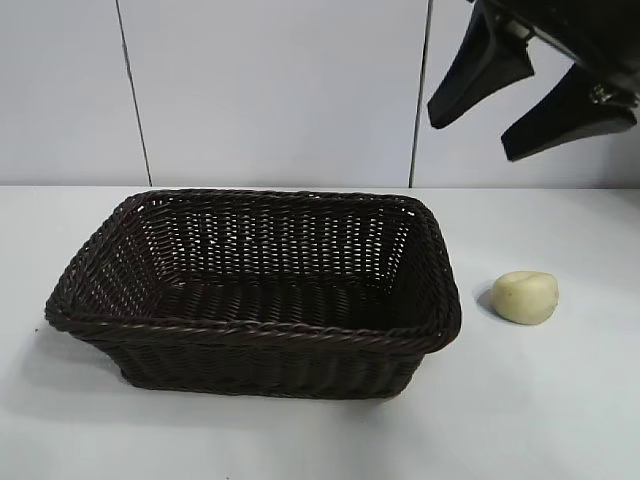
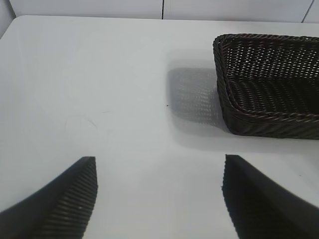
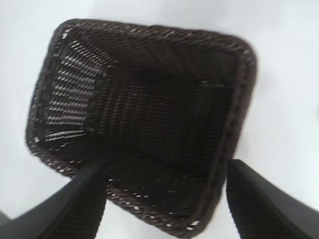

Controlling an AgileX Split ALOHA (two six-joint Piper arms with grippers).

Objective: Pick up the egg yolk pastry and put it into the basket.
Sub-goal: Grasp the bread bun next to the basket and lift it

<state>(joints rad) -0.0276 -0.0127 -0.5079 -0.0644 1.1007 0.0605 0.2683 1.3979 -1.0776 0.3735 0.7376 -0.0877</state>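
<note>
The egg yolk pastry point(image 1: 525, 297) sits on the white tabletop point(image 1: 560, 420), just to the right of the basket point(image 1: 250, 335) and not touching it. The basket holds nothing. The step in hand looks like the reach for the pastry, with no grasp made yet.

To do it well, the right claw point(image 1: 530, 100) should come down over the pastry with its fingers straddling the lump evenly. It should close gently, since the pastry looks soft and could dent or crumble. Its rounded shape may let it roll away if one finger arrives first. It should then lift high enough to clear the braided rim before moving left.

The right claw hangs high above the tabletop at the upper right, fingers spread apart and empty, angled down and leftward; its wrist view looks into the basket. The left claw point(image 2: 159, 199), also spread wide and empty, hangs high over bare tabletop off the basket's left side.
</note>
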